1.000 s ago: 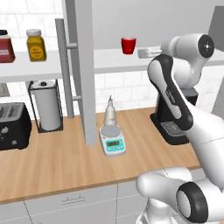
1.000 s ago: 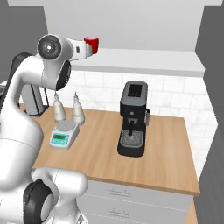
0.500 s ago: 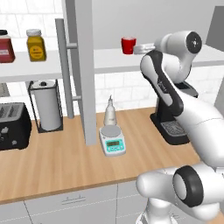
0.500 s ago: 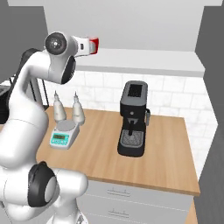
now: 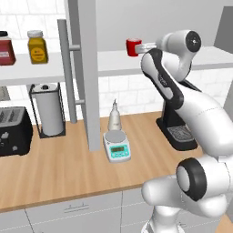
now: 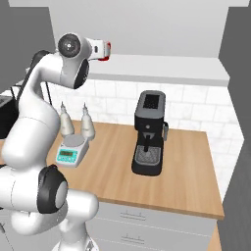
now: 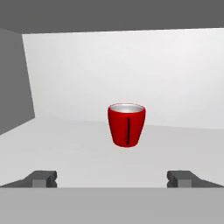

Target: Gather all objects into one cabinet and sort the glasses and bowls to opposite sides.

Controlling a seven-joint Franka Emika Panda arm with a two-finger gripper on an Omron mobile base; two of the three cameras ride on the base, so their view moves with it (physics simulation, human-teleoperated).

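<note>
The gripper [image 7: 112, 178] is wide open in front of the red cup [image 7: 126, 124], upright on the white shelf [image 7: 65, 148], and an off-centre approach could knock it over.

The cup [image 7: 126, 124] is bright red with a thin dark line down its side. It is silver inside. The shelf [image 7: 87, 144] is white.

base views flank arm from behind, sharing counter [image 5: 68, 168]; hand view faces red cup [image 7: 126, 124] on shelf, close.
</note>
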